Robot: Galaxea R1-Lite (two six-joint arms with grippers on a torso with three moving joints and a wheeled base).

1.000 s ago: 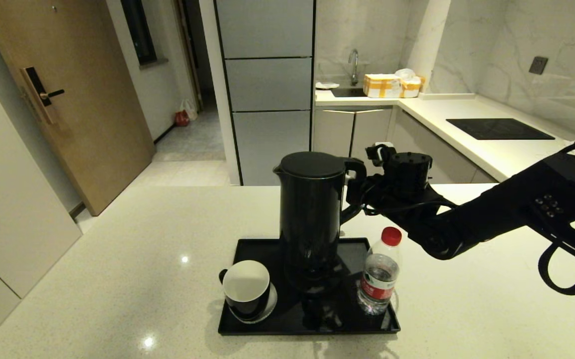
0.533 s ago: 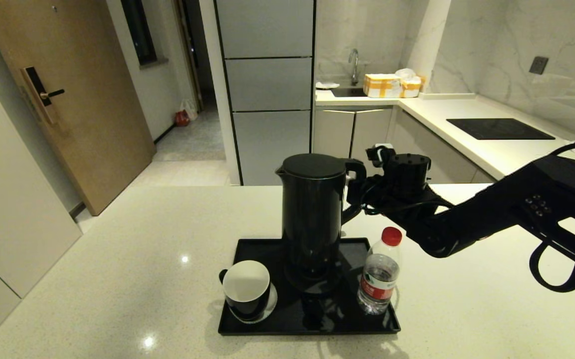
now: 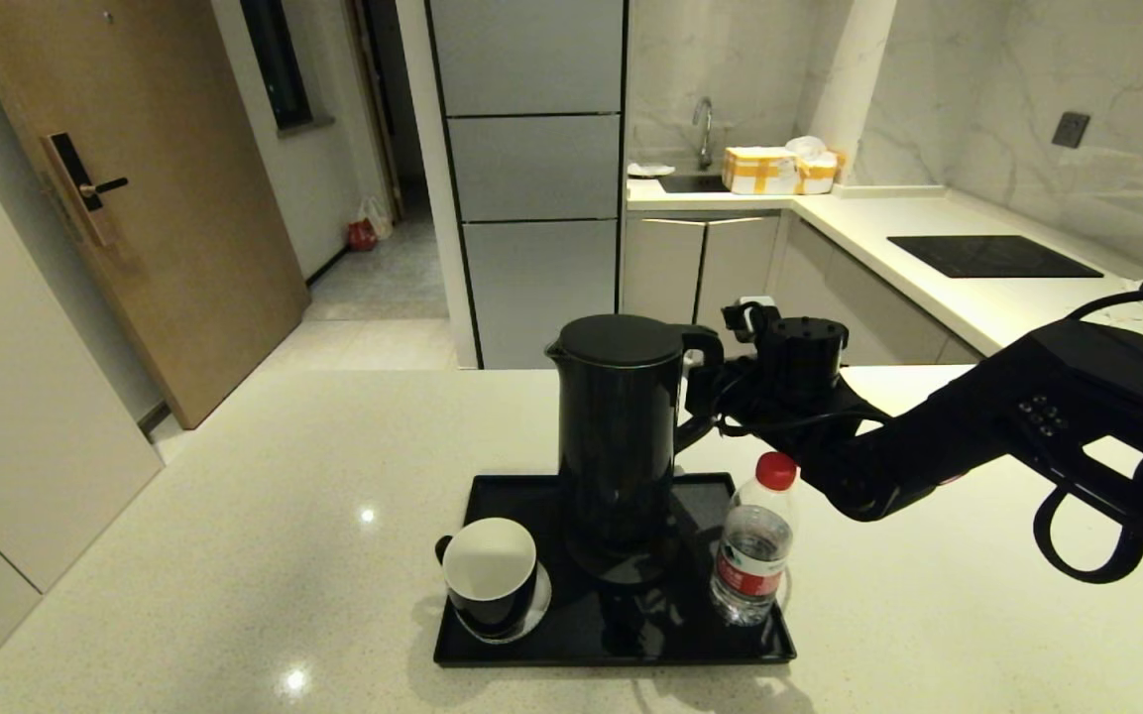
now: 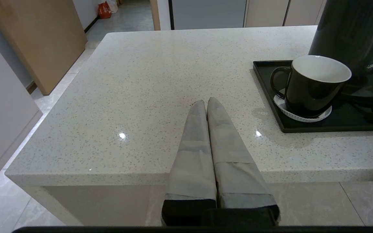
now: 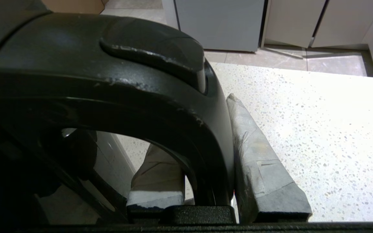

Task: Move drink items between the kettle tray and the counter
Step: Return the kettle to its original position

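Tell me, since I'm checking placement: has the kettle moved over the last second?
Yes. The kettle, gripped at its handle by the right gripper, has sunk toward the tray; its lid sits lower against the grey cabinet behind.

Home kitchen: sink tap (image 3: 702, 119), hob (image 3: 993, 256), stone counter (image 3: 234, 516), cabinets (image 3: 529, 169).

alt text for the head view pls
The right pincer grips the handle of a tall black kettle held just above a black tray, between a black mug and a red-capped water bottle, on a pale counter.

Head looks down; wrists sit close; all share the counter (image 3: 234, 555)
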